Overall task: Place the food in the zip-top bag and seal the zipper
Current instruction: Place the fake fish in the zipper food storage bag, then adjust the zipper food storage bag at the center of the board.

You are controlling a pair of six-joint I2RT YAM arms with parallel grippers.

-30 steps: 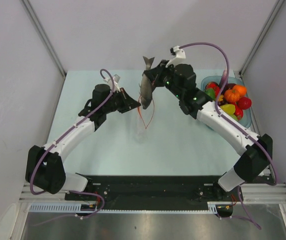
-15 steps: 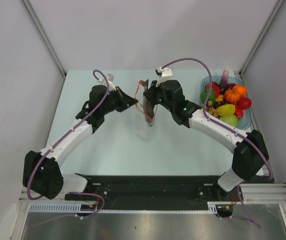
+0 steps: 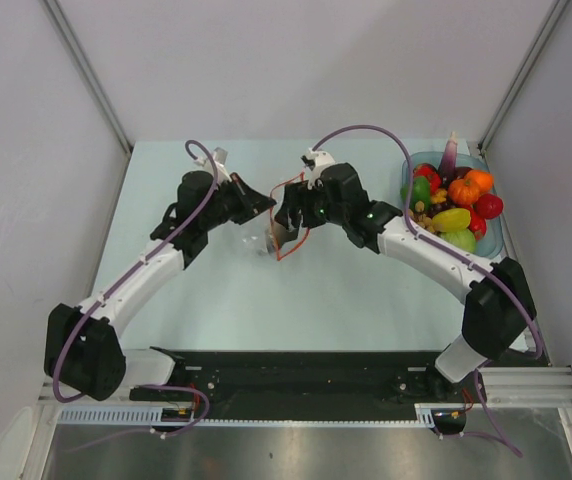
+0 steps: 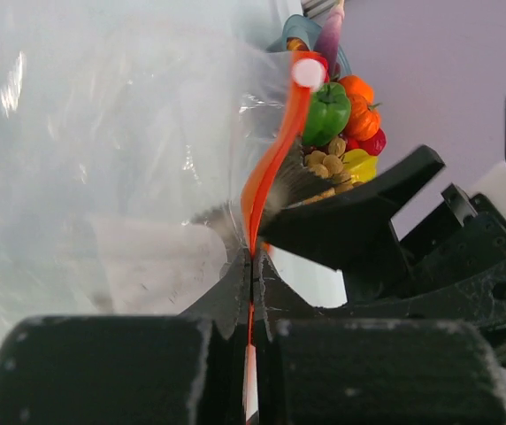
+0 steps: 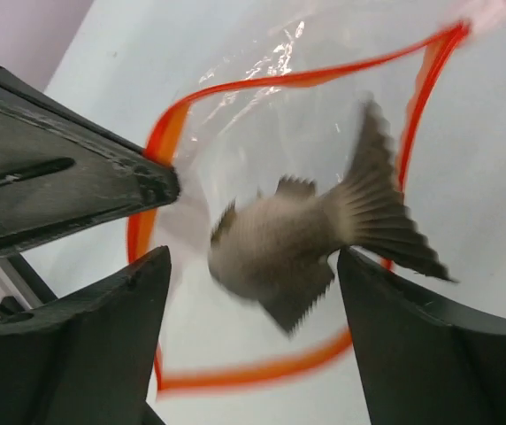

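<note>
Above pale table (image 3: 366, 290), fish (image 5: 279, 243) between spread right fingers (image 5: 430, 354)

Blue tray (image 3: 495, 234), far right on pale table (image 3: 356, 300)

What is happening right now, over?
Left gripper shut on zipper. Right gripper open above zip-top bag. Grey fish inside bag mouth. Nothing blocking.
</note>
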